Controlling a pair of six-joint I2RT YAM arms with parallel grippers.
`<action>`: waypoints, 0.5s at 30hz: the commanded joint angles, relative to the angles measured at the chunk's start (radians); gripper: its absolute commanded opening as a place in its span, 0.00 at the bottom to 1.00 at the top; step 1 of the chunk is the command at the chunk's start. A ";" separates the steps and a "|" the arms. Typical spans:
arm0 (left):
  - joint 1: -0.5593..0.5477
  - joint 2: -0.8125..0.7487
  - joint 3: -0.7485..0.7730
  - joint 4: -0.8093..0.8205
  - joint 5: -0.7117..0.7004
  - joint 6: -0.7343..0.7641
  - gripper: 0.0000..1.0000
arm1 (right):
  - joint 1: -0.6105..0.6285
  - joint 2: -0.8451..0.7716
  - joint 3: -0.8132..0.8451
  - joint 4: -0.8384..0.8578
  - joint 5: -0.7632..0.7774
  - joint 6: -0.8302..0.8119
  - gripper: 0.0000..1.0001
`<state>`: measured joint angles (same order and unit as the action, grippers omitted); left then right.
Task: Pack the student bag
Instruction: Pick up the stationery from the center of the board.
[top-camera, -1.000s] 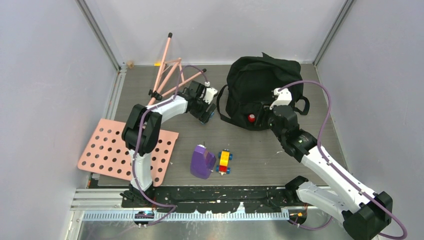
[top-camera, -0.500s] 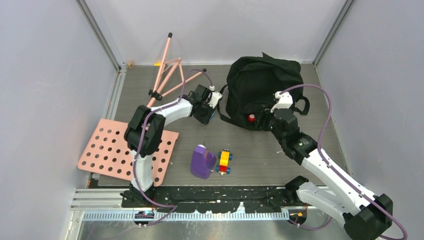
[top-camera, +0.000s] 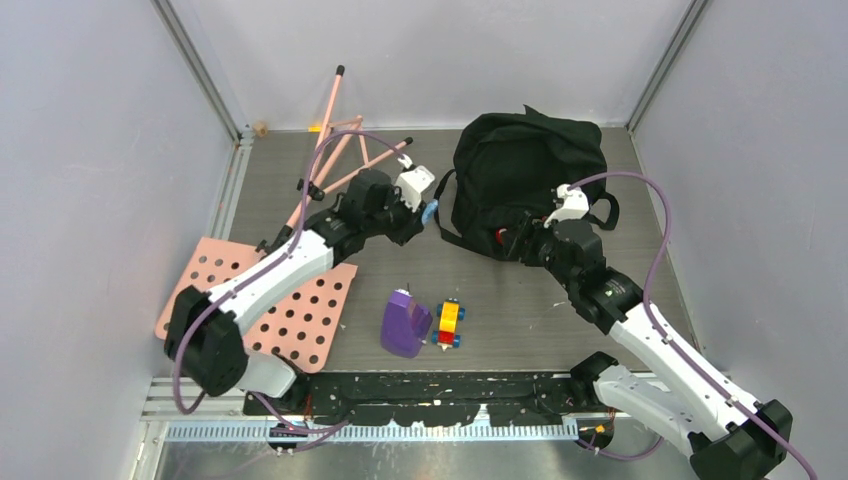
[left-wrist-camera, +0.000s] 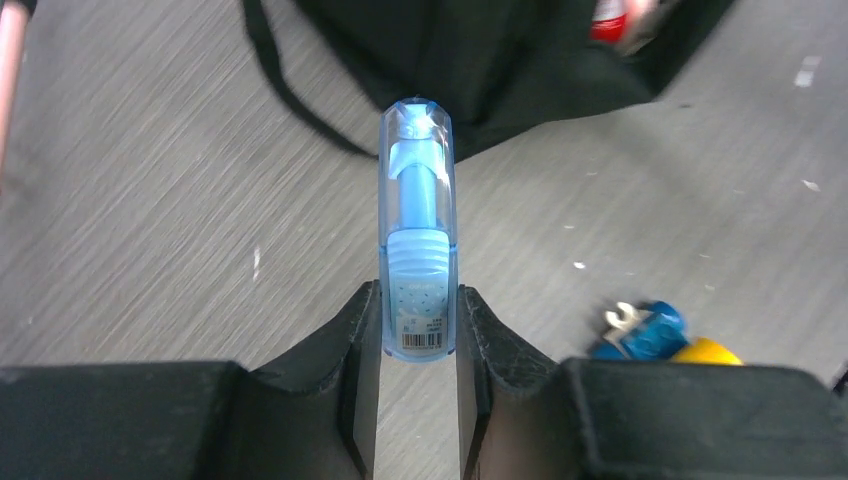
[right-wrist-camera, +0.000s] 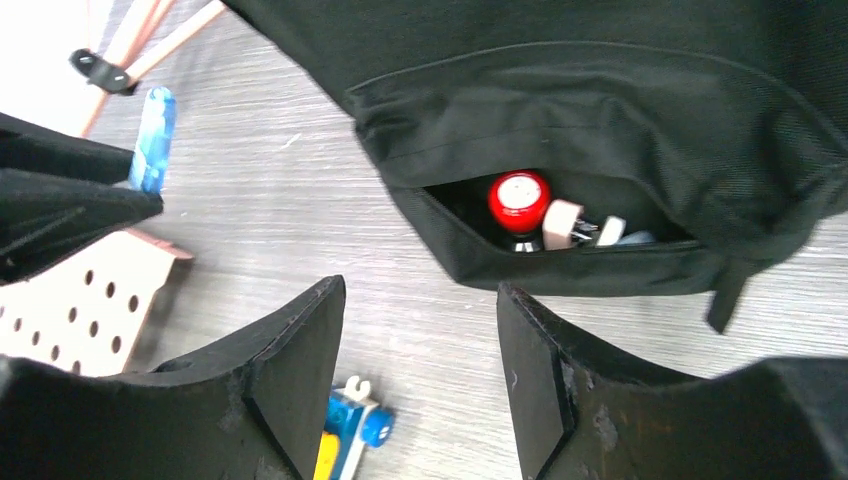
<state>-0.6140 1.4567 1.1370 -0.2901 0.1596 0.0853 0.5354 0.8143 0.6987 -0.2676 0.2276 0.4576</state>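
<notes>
You hold the blue tube (left-wrist-camera: 417, 230) clamped in the left gripper (left-wrist-camera: 418, 340) beside the bag (top-camera: 525, 175), the right gripper (right-wrist-camera: 420, 340) gapes at its pocket (right-wrist-camera: 560, 250), so aim there next.

Purple container (top-camera: 405, 325) beside toy car (top-camera: 448, 324); pink pegboard (top-camera: 312, 312) left; pink rods (top-camera: 331, 105) behind.

You had bright, even light from overhead, with only soft shadows on the desk (top-camera: 520, 300). Your left wrist view showed glare atop the blue tube (left-wrist-camera: 417, 230) and blur toward 12 o'clock.
</notes>
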 joint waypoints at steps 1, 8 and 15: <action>-0.084 -0.111 -0.069 0.091 0.061 0.050 0.01 | 0.003 0.013 0.067 0.030 -0.167 0.128 0.64; -0.170 -0.193 -0.121 0.151 0.097 0.076 0.01 | 0.004 0.061 0.051 0.188 -0.407 0.311 0.65; -0.226 -0.196 -0.128 0.140 0.091 0.107 0.01 | 0.004 0.105 0.044 0.286 -0.482 0.372 0.65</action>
<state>-0.8124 1.2926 1.0069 -0.2115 0.2375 0.1581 0.5358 0.9096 0.7197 -0.1036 -0.1711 0.7628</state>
